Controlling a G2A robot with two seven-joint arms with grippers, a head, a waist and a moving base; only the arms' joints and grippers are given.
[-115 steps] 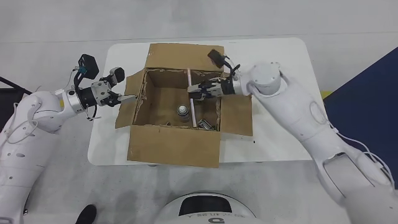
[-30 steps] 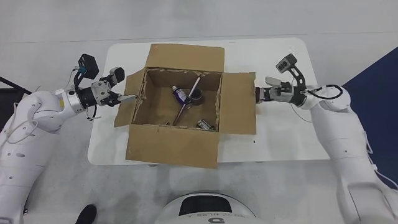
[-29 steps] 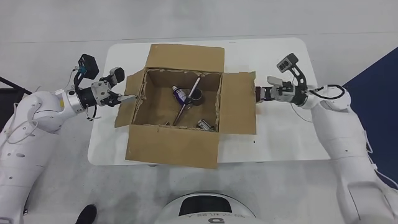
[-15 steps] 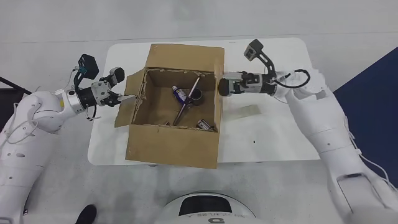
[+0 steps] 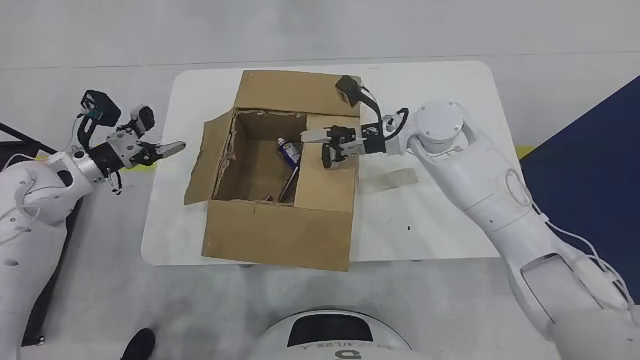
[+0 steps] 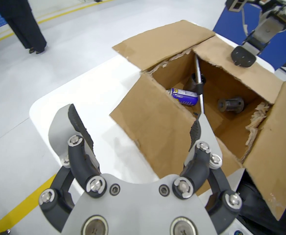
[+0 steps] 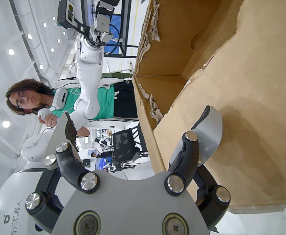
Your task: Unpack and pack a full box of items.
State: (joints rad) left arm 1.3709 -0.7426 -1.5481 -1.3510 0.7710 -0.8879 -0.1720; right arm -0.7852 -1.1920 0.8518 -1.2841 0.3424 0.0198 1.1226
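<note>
The left claw [image 6: 135, 116] has moved away from the box's left flap [image 5: 203, 160] and drawn back past the edge of the white tabletop [image 5: 175, 230]. Its fingers are wide apart and hold nothing. The flap stays much as it was, slanting up and outward.

The box [image 5: 280, 235] sits mid-tabletop, still loaded. A glossy blue can [image 6: 183, 96] lies on its side, and a slim bright metal rod [image 6: 199, 84] with a dark collar leans across it. A dark ridged cylinder [image 6: 231, 103] rests on the floor of the box. The cardboard is matte brown corrugated board with ragged rims where it has torn, and shredded board [image 6: 255, 121] curls at one inner corner.

The bigger change is on the right. Half a second ago the right flap [image 5: 335, 185] was already raised; now it is swung over the opening and covers the right part of the box. The right claw [image 7: 136, 117] has come in with it. Its ribbed rubber pads are spread, with the flap's edge between them and one finger against the brown face, so it is nudging the flap and not clamping it.

A pale flat strip [image 5: 400, 177] lies on the tabletop just beside the box. The right claw was out on that side a second ago.

This reads as the start of closing up: one flap is going down, and the left flap is free to follow.
</note>
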